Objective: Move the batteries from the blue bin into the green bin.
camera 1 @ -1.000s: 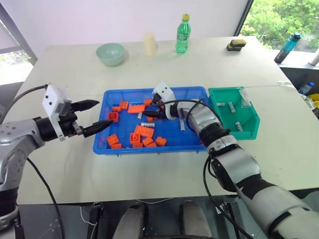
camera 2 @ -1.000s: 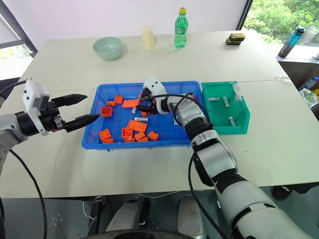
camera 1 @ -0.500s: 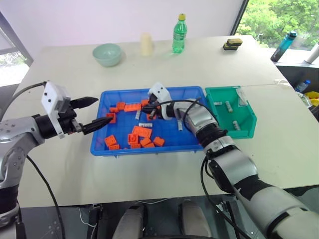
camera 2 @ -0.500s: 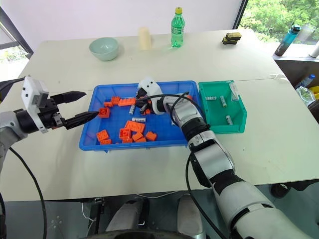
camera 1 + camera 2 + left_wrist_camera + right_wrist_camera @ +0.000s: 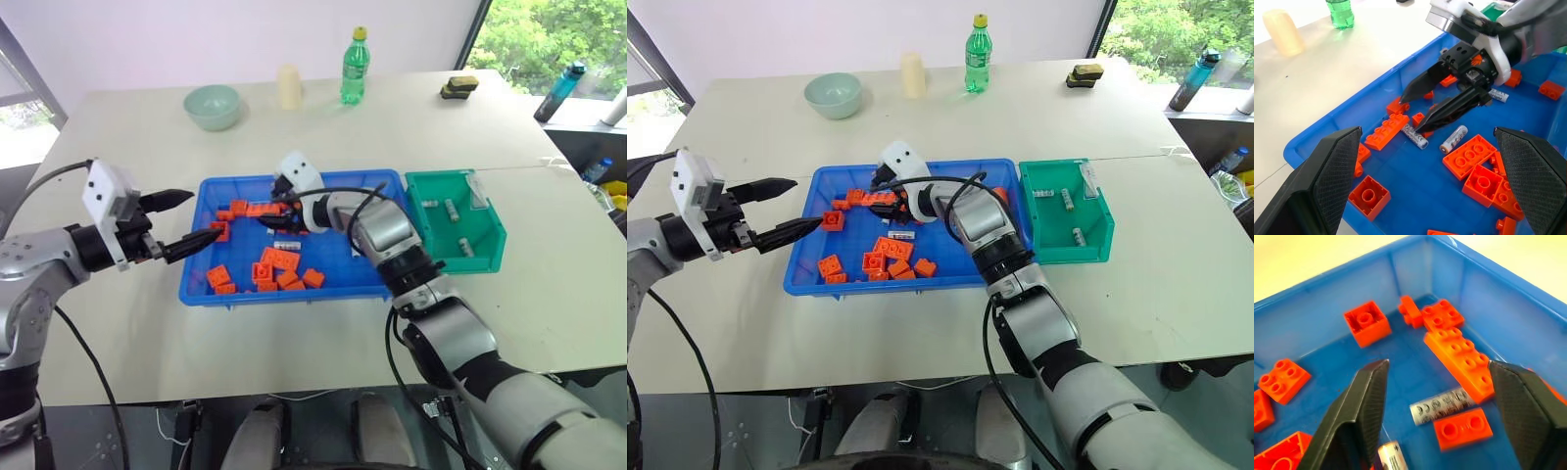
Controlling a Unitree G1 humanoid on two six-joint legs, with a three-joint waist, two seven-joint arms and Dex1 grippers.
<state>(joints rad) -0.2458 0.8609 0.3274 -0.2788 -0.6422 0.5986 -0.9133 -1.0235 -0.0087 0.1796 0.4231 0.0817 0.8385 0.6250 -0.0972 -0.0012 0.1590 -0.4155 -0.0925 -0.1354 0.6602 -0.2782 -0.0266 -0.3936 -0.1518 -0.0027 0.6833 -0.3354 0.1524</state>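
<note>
The blue bin (image 5: 323,295) lies mid-table with orange bricks (image 5: 284,259) and loose batteries (image 5: 287,244) scattered inside. My right gripper (image 5: 1410,115) hovers open over the bin's far left part, pointing left, with nothing held. One battery (image 5: 1442,405) lies on the floor below the open jaws, beside a long brick, and a second battery (image 5: 1453,138) lies close by. My left gripper (image 5: 204,217) is open and empty at the bin's left rim. The green bin (image 5: 470,262) stands against the blue bin's right side and has batteries (image 5: 451,209) in it.
Along the far side of the table stand a pale green bowl (image 5: 212,105), a cream cup (image 5: 288,86), a green bottle (image 5: 353,67) and a black-and-yellow block (image 5: 459,88). A blue water bottle (image 5: 560,90) stands off the table's right end.
My right gripper has shifted left and a little up inside the blue bin, and its jaws have opened slightly wider. The left gripper has stayed put.
</note>
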